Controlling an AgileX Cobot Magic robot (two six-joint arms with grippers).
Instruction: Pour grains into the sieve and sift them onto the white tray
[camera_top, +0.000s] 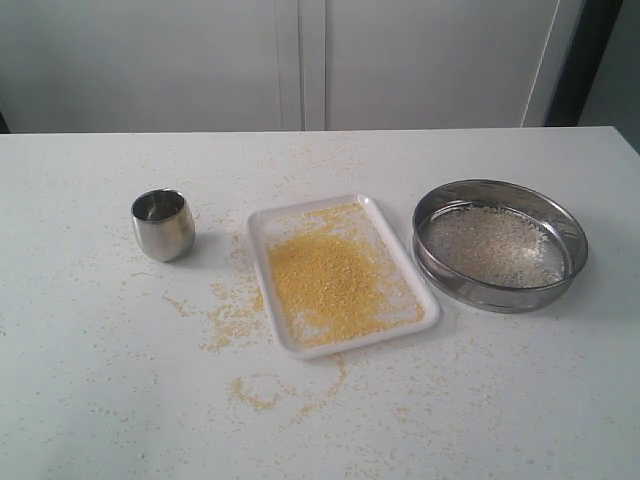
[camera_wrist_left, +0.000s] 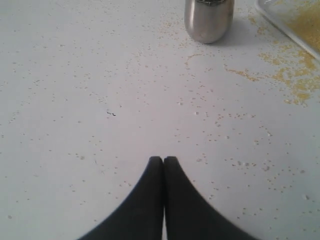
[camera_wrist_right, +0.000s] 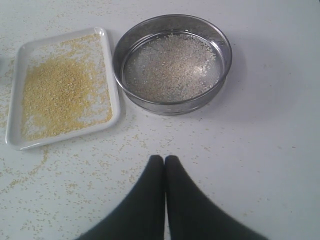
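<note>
The closed right end effector (camera_wrist_right: 164, 159) hangs over the grain-strewn tabletop (camera_wrist_right: 270, 150). Ahead, the sieve (camera_wrist_right: 172, 102) holds pale grains (camera_wrist_right: 170, 65), just beside the white tray (camera_wrist_right: 12, 137) spread with yellow meal (camera_wrist_right: 60, 97).

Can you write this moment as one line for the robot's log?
left pincer: shut, empty | right pincer: shut, empty | white tray: yellow grains on it | sieve: pale bits inside | cup: upright
</note>
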